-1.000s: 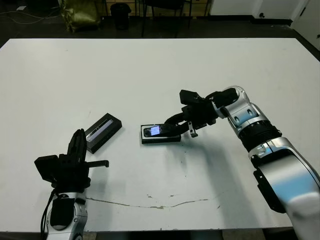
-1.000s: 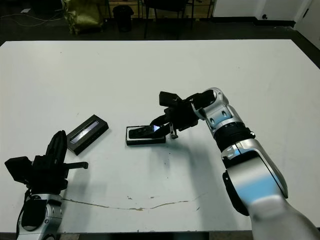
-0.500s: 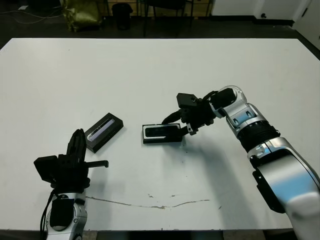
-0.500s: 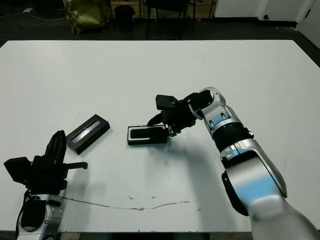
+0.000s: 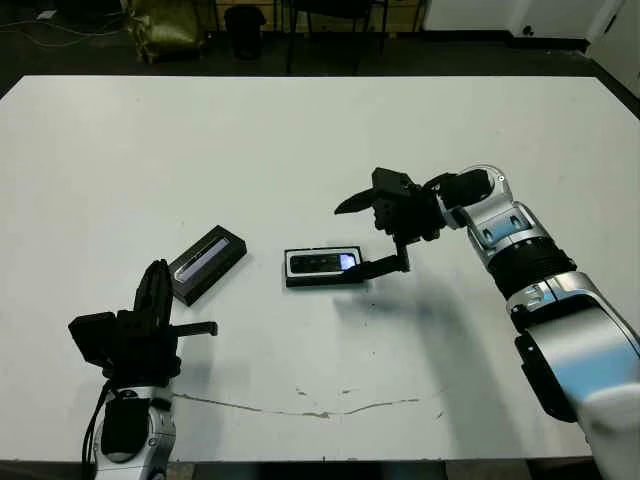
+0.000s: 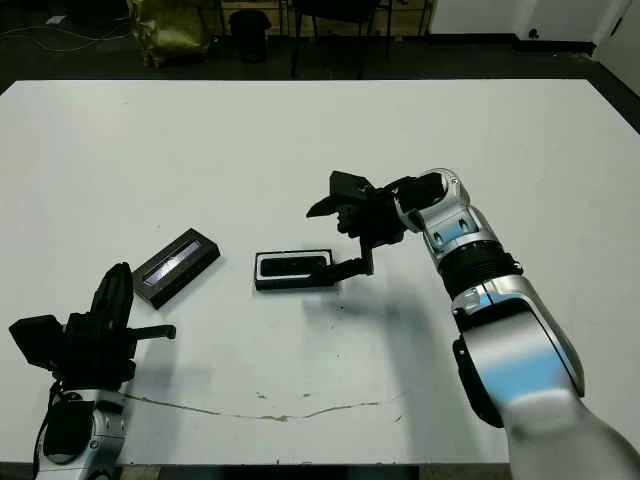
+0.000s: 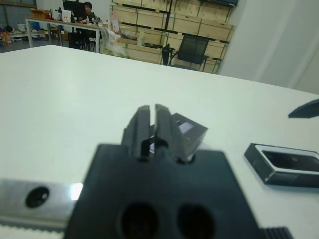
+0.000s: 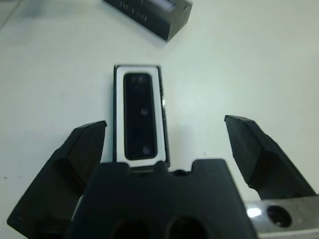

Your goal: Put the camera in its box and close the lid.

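The small matte black camera bar [image 8: 142, 115] is seated in the shallow white-lined black box [image 5: 323, 268] mid-table. The right gripper [image 5: 372, 232] is spread wide, empty. The strip-topped black lid [image 5: 206, 262], towards the left edge, remains to be fitted.

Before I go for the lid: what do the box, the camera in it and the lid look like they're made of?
Box: looks like rigid black card or plastic with a matte white lining; can't tell which.
Camera: dark, smooth bar, probably plastic or coated metal; a bluish glint near one end in the head view.
Lid: black cover, likely card, with a glossy grey-lavender strip reflecting light.
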Controlling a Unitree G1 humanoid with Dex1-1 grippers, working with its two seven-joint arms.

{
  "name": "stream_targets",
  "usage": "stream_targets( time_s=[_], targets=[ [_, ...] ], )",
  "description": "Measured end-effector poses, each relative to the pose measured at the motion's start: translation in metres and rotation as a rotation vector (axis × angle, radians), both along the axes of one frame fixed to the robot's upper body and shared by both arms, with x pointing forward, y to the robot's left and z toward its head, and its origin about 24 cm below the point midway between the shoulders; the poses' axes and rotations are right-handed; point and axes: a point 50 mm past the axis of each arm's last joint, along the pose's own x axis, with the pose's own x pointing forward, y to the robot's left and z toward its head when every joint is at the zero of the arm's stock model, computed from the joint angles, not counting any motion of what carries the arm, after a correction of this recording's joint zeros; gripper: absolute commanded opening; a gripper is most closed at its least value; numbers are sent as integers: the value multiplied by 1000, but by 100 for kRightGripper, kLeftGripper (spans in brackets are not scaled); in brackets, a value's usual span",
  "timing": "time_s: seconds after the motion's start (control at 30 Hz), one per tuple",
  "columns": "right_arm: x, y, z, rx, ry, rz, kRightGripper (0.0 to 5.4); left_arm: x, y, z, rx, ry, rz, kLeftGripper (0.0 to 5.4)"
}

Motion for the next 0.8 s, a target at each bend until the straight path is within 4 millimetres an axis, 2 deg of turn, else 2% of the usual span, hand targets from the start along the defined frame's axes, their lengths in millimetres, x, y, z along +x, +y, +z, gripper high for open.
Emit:
stream_targets(
  time_s=[0.13, 0.23, 0.3, 0.4, 0.53, 0.63, 0.8],
  targets=[
    [3, -3, 14, 72, -49, -50, 530, 0, 0, -1, -4, -2, -5, 0],
    [4, -5, 30, 227, -108, -160, 483, 0, 0, -1, -3, -4, -5, 0],
    [0, -7, 33, 323, -148, -249, 437, 0, 1, -1, -3, -3, -5, 0],
    [-14, -11, 28, 434, -187, -371, 368, 0, 1, 0, -2, -2, -5, 0],
    [-32, -21, 23, 494, -176, -454, 277, 0, 1, 0, -1, 0, -5, 0],
    [-47, -35, 19, 547, -170, -491, 208, 0, 1, 0, 2, -1, -5, 0],
    [-75, -59, 0, 642, -142, -599, 94, 0, 2, 1, 7, -2, -6, 0]
  ],
)
